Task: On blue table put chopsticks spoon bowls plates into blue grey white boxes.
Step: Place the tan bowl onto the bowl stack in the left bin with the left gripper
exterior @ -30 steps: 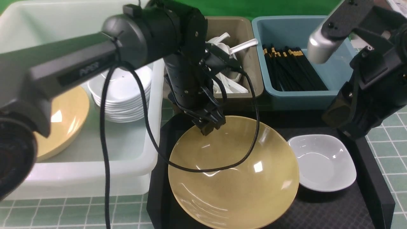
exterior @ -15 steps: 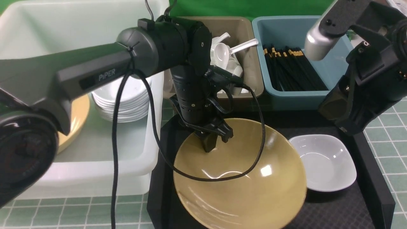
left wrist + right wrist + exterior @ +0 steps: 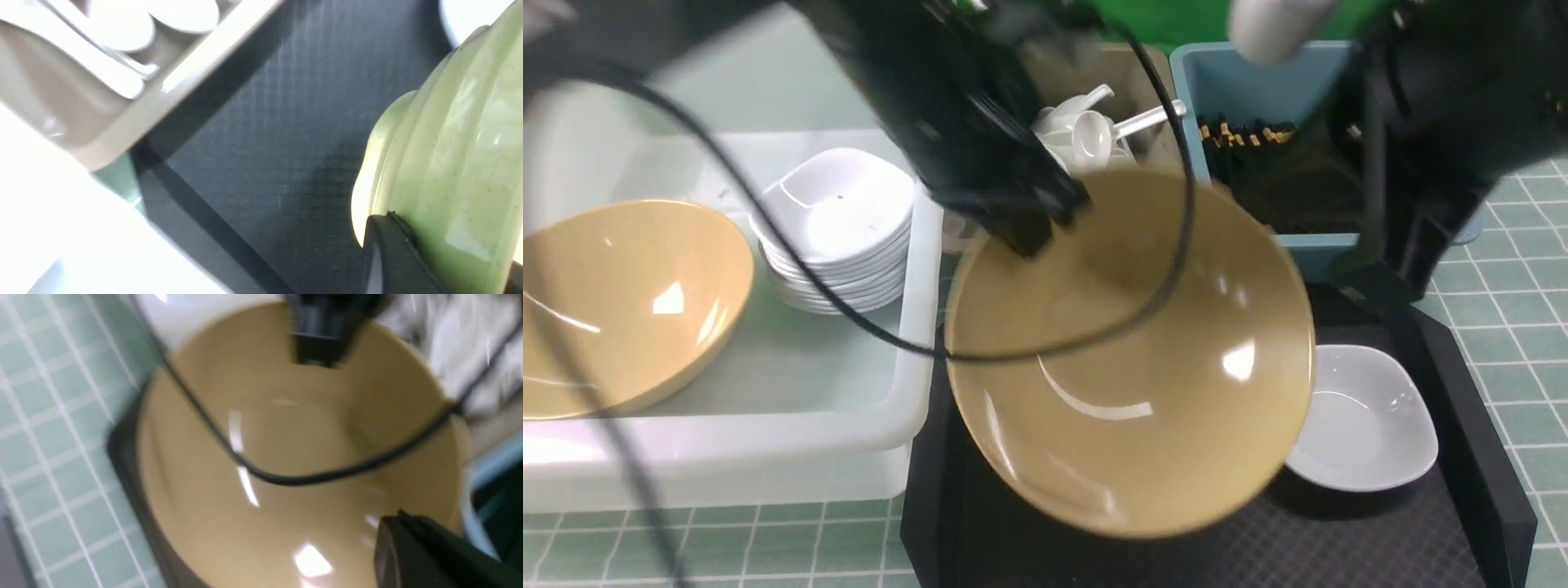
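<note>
White box (image 3: 768,441): likely destination, just beside the black tray (image 3: 1339,539).
Tan bowl (image 3: 1127,359): raised and tilted above that tray; probably heavy, stiff, glossy-slick, breakable; the rim is the only handhold.
Left gripper (image 3: 1029,233): pinching the bowl's far rim.
Right gripper (image 3: 402,531): pressed together near the bowl's right side; contact unclear.

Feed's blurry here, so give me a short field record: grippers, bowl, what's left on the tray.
left gripper: shut on held bowl, at its far rim
right gripper: shut, beside the bowl, no grip visible
held bowl: tilted, above the black tray
on tray: one white plate
white box: second bowl, plate stack
</note>
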Available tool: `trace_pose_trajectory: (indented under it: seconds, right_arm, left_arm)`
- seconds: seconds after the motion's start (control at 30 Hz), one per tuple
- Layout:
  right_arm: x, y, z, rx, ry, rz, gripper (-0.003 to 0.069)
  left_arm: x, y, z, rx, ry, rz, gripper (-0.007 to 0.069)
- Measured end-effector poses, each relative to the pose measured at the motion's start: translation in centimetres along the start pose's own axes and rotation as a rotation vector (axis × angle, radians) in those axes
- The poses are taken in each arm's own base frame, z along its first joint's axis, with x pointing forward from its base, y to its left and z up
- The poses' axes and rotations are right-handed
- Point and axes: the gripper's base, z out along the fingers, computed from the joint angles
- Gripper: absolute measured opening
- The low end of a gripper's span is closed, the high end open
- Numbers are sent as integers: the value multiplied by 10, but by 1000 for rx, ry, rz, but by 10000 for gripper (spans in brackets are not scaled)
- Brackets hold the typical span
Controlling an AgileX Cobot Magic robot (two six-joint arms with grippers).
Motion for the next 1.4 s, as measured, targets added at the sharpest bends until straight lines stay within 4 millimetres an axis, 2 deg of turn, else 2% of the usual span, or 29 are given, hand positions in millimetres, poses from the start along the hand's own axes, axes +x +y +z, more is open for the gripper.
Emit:
trace_pose_trajectory:
  seconds: [0.13,0.2,0.23,0.27,0.37,0.47,0.53,0.63,0.77,0.93,1.07,1.23,1.33,1.37,1.4]
  right_arm:
    - [-28,14,-1,-35,-74,-86,37]
    - [-41,19,6,-51,-90,-112,38]
    - [-48,22,11,-61,-97,-127,38]
    - [-53,24,15,-68,-99,-137,38]
    - [-68,31,31,-89,-102,-181,38]
    - [-77,36,47,-104,-95,-212,38]
    - [-79,37,57,-112,-82,-218,38]
    - [-79,38,64,-115,-67,-220,38]
    - [-79,38,69,-119,-56,-221,38]
    - [-79,38,70,-117,-56,-241,38]
    - [-79,38,70,-116,-56,-248,41]
    - [-79,38,70,-115,-57,-269,43]
    - [-79,37,70,-110,-56,-275,44]
    - [-79,37,70,-110,-56,-275,44]
    - [-79,37,70,-108,-55,-275,44]
  left_arm:
    - [21,34,-58,-29,-132,-148,7]
    - [37,50,-76,-62,-172,-223,7]
    - [53,63,-88,-94,-192,-285,7]
    - [61,69,-93,-111,-198,-318,7]
    - [107,97,-114,-218,-237,-489,7]
    - [149,124,-123,-321,-298,-673,7]
    - [173,141,-126,-370,-344,-796,7]
    - [197,159,-129,-424,-388,-916,7]
    - [219,184,-126,-501,-428,-1012,7]
    - [223,206,-111,-486,-417,-1056,7]
    - [234,229,-83,-436,-314,-1105,17]
    - [241,241,-68,-421,-260,-1125,90]
    - [243,244,-65,-419,-253,-1132,173]
    - [243,244,-65,-419,-253,-1132,179]
    - [243,244,-64,-413,-245,-1134,223]
